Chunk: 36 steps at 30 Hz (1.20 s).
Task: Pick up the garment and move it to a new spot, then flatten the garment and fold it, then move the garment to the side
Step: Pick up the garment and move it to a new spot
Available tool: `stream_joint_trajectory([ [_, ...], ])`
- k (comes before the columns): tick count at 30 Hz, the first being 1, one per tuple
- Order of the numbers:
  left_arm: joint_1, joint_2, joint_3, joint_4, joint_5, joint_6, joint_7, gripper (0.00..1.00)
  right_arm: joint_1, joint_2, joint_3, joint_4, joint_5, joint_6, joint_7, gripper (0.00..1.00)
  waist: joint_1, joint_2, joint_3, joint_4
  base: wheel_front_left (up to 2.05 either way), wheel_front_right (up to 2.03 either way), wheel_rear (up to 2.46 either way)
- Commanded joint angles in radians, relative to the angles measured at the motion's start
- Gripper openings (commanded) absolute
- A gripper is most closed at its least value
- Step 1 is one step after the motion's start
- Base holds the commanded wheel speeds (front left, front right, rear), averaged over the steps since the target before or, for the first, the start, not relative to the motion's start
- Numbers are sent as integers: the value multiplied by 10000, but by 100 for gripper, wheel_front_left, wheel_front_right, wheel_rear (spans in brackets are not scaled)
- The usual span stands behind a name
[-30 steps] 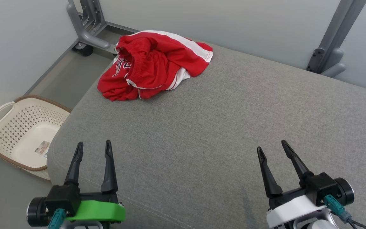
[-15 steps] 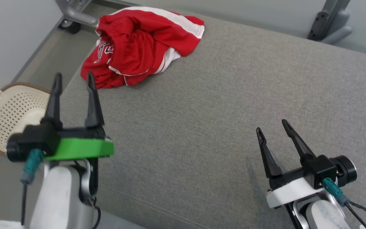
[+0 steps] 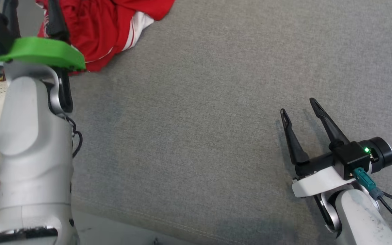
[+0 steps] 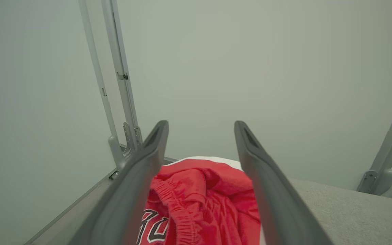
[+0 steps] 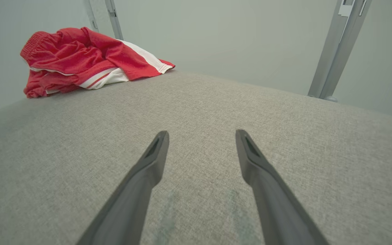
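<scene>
we hold our left gripper [image 4: 200, 126] open over the crumpled red shorts [image 4: 199, 204] — our right gripper [image 3: 298, 106], open and empty, hovers over the grey cushion [image 3: 196, 102], well apart.

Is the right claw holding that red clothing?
No, the right gripper hangs open above the bare grey cushion, while the red garment lies crumpled far from it.
</scene>
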Motion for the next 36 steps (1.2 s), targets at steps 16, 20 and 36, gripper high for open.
stream_joint_trajectory([
  [16, -3809, 1037, 269, 6695, -152, 702, 1328, 100, -76, -179, 406, 30, 227, 1, -29, 100, -2, -1, 1230, -1346, 0, 0, 0],
  [20, -3686, 1171, 182, 7027, -143, 1070, 2024, 100, 7, -196, 378, 91, 280, 1, -29, 100, -2, -1, 1179, -1476, 0, 0, 0],
  [36, -3279, 1573, -264, 7090, -72, 854, 2159, 0, -404, 62, 579, 142, 401, 1, -31, 100, -2, -1, 1127, -1651, 0, 0, 0],
])
